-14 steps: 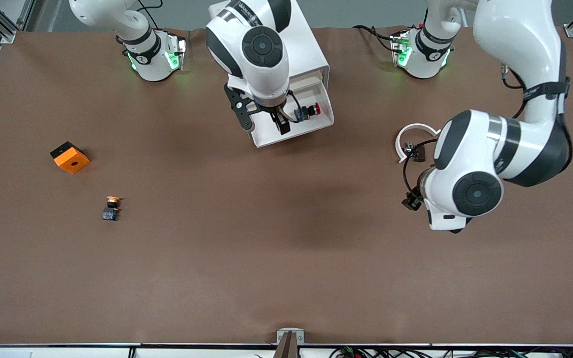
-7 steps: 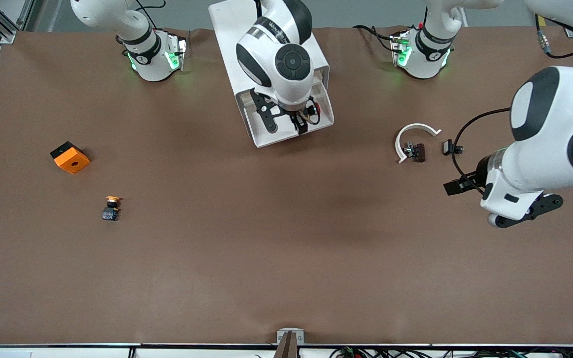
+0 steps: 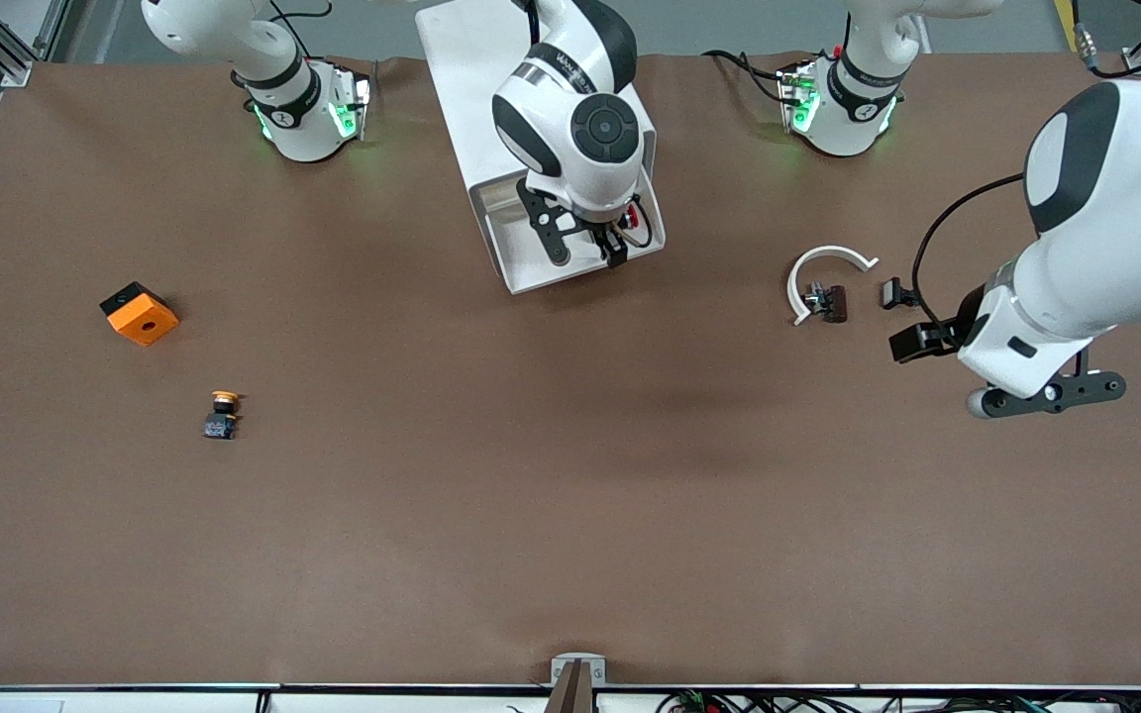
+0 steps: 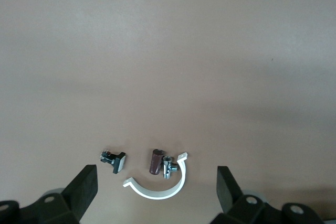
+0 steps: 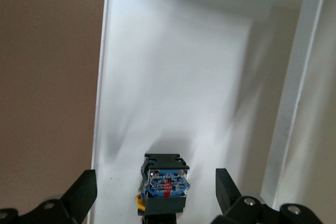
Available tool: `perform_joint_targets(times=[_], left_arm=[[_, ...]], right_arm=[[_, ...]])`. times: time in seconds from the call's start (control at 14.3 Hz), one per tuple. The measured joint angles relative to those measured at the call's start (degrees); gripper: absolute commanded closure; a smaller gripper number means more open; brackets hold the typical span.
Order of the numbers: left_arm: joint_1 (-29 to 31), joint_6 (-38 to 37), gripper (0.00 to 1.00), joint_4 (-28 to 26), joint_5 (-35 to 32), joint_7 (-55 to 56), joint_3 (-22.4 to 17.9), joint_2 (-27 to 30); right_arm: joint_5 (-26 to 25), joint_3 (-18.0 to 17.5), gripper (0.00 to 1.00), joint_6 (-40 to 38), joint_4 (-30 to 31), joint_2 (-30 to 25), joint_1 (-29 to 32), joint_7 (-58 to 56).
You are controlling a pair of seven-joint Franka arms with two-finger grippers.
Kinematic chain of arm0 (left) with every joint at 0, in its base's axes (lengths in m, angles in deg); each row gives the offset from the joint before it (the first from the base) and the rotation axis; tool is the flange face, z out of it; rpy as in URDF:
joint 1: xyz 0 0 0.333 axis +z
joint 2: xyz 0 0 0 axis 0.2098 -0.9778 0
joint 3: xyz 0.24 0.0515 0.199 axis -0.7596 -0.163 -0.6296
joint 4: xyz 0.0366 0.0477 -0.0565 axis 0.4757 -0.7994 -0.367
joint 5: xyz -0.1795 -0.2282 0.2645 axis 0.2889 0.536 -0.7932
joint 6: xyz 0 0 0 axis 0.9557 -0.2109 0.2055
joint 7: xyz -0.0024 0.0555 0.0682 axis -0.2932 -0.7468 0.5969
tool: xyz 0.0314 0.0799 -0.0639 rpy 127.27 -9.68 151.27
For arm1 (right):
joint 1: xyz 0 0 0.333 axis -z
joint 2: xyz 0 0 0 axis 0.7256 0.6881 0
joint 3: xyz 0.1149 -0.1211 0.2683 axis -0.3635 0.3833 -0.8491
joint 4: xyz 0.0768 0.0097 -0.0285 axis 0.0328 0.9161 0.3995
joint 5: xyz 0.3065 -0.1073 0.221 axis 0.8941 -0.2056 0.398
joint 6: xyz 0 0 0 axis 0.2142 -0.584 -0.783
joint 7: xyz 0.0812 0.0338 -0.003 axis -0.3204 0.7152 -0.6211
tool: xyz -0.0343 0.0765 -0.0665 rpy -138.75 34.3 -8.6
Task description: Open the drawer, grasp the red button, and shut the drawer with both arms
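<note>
While right hand (image 5: pixel 155 195) hangs released over drawer (image 3: pixel 531 267), button (image 5: pixel 164 184) between fingers: black body, red cap; left hand (image 4: pixel 156 190) released.

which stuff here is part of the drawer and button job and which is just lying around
Job:
- drawer, pulled open
- red button, in the drawer
- right gripper, open over the button
- left gripper, open, waiting over the clamp bits

Lying about:
- orange cube
- yellow button
- white clamp
- brown part
- black part

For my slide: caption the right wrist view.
Open right claw above the button in the open drawer.
</note>
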Motion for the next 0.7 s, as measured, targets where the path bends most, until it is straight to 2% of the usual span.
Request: perform_joint_targets(times=[0.35,0.42,0.49,0.63,0.7], left_arm=[[-1.75,0.65,0.00,1.17,0.00,-0.95,0.26,0.85],[-1.98,0.60,0.00,1.16,0.00,-0.96,0.31,0.76],[-2.00,0.47,0.00,1.09,0.00,-1.01,0.31,0.57],[-1.96,0.35,0.00,0.60,0.00,-1.03,0.30,0.02],[-1.98,0.35,0.00,0.45,0.00,-1.03,0.30,-0.33]], right_arm=[[0.01,-0.01,0.00,0.35,-0.05,1.23,-0.87,0.01],[0.01,-0.01,0.11,0.66,-0.05,1.40,-1.01,0.01],[0.01,-0.01,0.35,1.02,-0.05,1.58,-1.13,0.01],[0.01,-0.03,0.91,2.04,-0.10,1.89,-1.50,-0.09],[0.01,-0.03,1.00,2.79,-0.16,1.96,-1.73,-0.10]])
